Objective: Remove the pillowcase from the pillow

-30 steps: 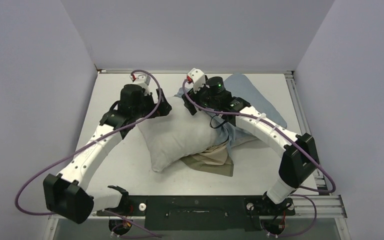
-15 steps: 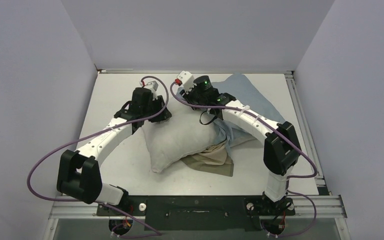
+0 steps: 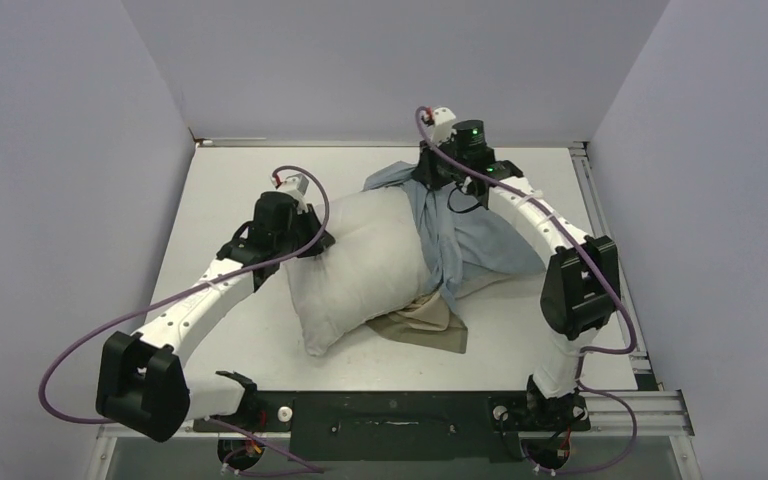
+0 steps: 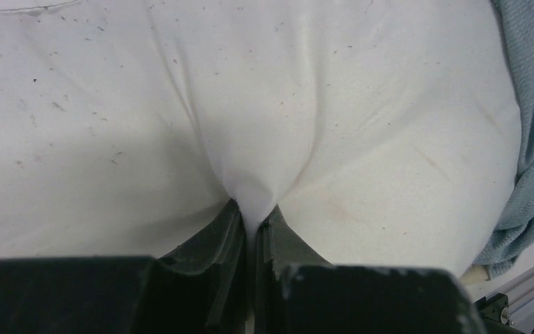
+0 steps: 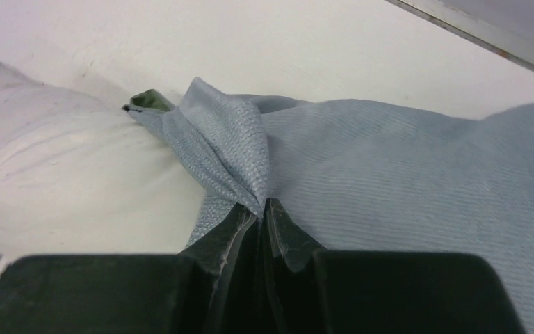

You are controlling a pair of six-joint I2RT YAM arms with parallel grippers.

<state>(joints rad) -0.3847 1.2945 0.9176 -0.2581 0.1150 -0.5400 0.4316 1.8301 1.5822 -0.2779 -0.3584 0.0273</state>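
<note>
Off-white pillow [image 3: 360,262], plump and faintly speckled, lies at the middle of the table [image 3: 225,180], with one corner toward the near edge. Pillowcase [image 3: 485,240], dusty blue: covers only the pillow's right end and spreads limp over the table to the right and far side. Its tan inside shows in a fold beneath the pillow's near right corner.

Left gripper [image 4: 254,217]: fingers together, clamped on a small pinch of bare pillow fabric at the pillow's left edge, with creases running out from the pinch. In the left wrist view the blue cloth hangs at the pillow's far side, well apart from this gripper.

Right gripper [image 5: 263,207]: fingers together, clamped on a peaked fold of the pillowcase at its far edge, just beside the pillow's far end. The cloth stands up as a small tent above the fingertips. A dark green scrap at the fold's tip is too small to identify.

From above, the two grippers sit on opposite sides of the pillow, the left on the far part of its flank and the right near the table's back edge.
</note>
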